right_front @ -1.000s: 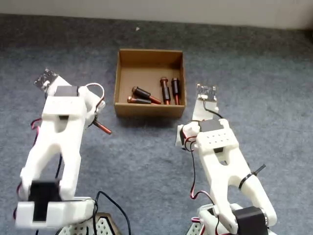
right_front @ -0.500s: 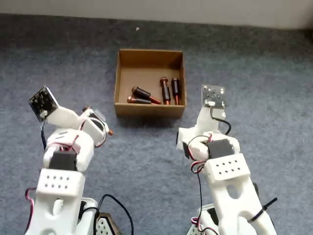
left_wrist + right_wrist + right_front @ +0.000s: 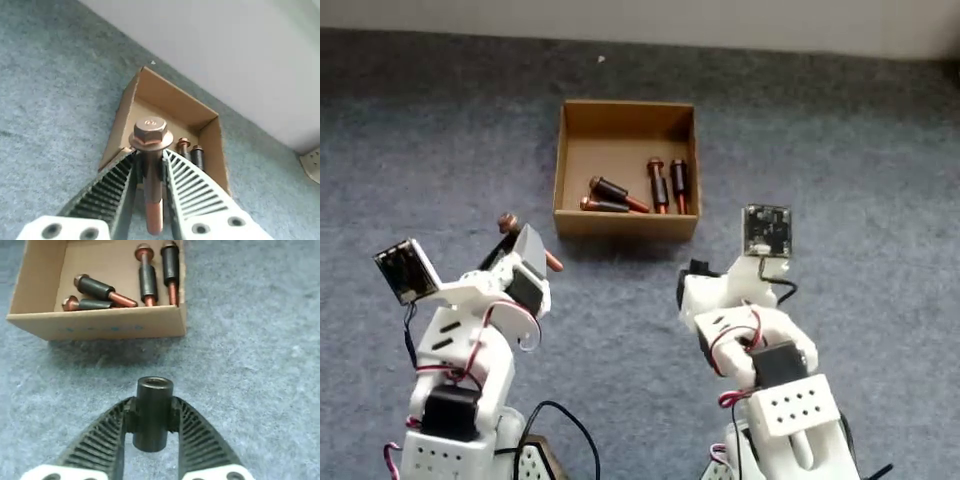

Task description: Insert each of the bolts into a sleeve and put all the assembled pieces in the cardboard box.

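Bolt [image 3: 149, 185] pinched by the left pincer [image 3: 149, 155], left of centre overhead; right pincer [image 3: 151, 410] grips a black sleeve [image 3: 152, 425], bore visible from its wrist; cardboard box [image 3: 625, 223], upper centre, holds four assembled pieces [image 3: 658, 185]

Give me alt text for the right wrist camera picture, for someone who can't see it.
The right arm's claw is shut on a short black cylindrical sleeve, its hollow end facing the camera. Beyond it on grey carpet sits an open brown cardboard box holding four copper bolts in black sleeves.
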Available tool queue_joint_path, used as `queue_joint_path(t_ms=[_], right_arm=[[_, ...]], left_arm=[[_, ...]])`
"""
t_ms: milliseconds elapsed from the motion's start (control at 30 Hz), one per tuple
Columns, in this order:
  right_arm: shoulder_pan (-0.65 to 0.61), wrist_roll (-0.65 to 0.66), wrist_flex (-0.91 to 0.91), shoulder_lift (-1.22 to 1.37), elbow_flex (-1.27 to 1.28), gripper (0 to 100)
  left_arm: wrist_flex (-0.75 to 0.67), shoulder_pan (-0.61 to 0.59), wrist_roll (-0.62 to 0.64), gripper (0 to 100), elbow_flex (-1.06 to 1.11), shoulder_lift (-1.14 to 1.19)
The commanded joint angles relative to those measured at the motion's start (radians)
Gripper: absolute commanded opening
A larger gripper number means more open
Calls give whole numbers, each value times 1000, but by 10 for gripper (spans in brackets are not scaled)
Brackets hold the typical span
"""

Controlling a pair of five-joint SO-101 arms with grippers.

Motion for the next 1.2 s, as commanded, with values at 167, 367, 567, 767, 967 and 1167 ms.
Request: queue_joint_path(t_ms=[167, 367, 567, 767, 967, 1167], right_arm=[[-108, 75, -74, -177, 84, 5], [-154, 129, -196, -367, 246, 5], [-226, 215, -216, -598, 381, 5], [-285, 290, -217, -664, 464, 5], [-289, 295, -278, -671, 472, 5], [-294, 295, -280, -671, 466, 5]], left_arm=[[-20, 143, -66, 5, -21, -94], [-20, 246, -155, 6, -104, -94], [-21, 354, -199, 5, -166, -94], [-20, 409, -199, 5, -196, -94], [-21, 430, -199, 5, -179, -94], [-84, 401, -201, 5, -124, -94]])
